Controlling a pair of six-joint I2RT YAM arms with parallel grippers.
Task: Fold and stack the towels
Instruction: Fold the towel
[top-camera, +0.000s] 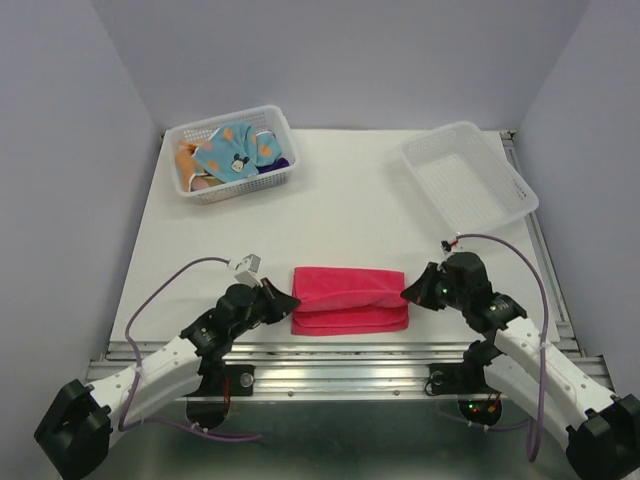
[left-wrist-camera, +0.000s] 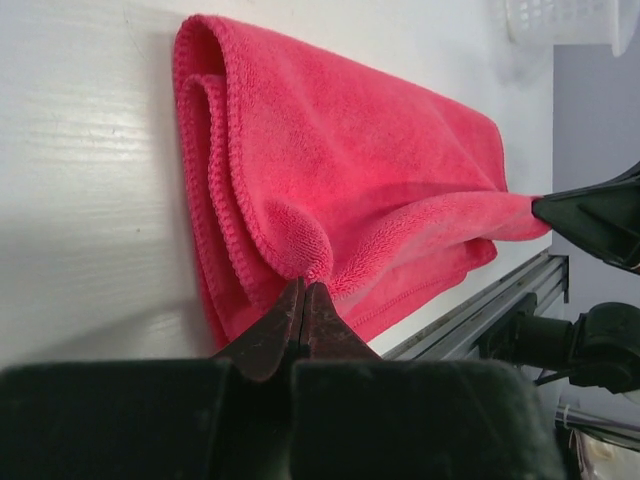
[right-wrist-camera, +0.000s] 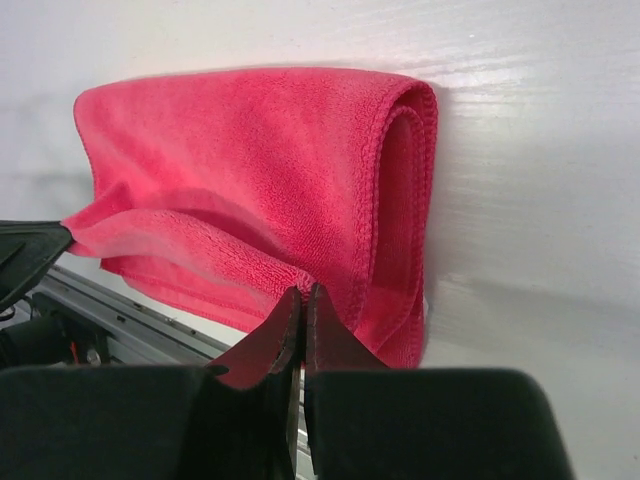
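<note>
Pink-red towel (folded), left tool and right tool each clamped on one end

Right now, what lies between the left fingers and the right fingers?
The folded pink towel: left fingers and right fingers pinch its two ends. The top view shows it.

A: Where is the folded towel?
B: Near edge of the table; left fingers at its left end; right fingers at its right.
A: Behind it?
B: Far back, the left basket with more towels in it; the right basket.
</note>
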